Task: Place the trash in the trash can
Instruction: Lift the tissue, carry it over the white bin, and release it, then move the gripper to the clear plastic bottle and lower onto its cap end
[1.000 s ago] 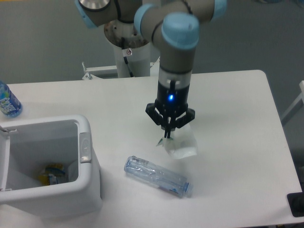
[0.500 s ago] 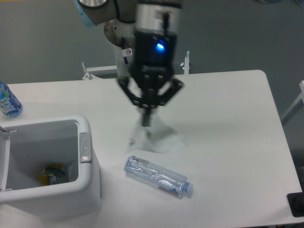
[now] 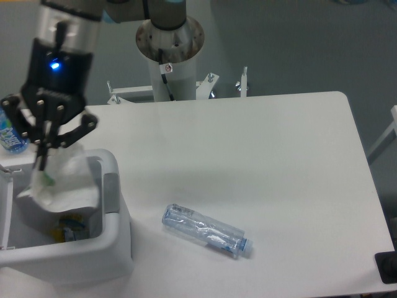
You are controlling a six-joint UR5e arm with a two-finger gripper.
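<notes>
While the white bin (image 3: pixel 118 245) stands at the table's (image 3: pixel 279 155) front left corner, its open top shows something yellow and blue (image 3: pixel 69 226) lying on the bottom; what it is cannot be made out. Above that opening hangs the gripper (image 3: pixel 42 162), fingers pinched together on a crumpled white napkin (image 3: pixel 65 183), which droops down past the rim into the bin's mouth without visibly touching the floor. One crushed clear bottle (image 3: pixel 205 230) lies on its side on the table, well apart from the bin to the right, its bluish cap end pointing right. One intact water bottle (image 3: pixel 9 133) with a blue label sits at the far left edge behind the gripper; its lettering is too blurred to read. So: one bin, one napkin, two bottles.
</notes>
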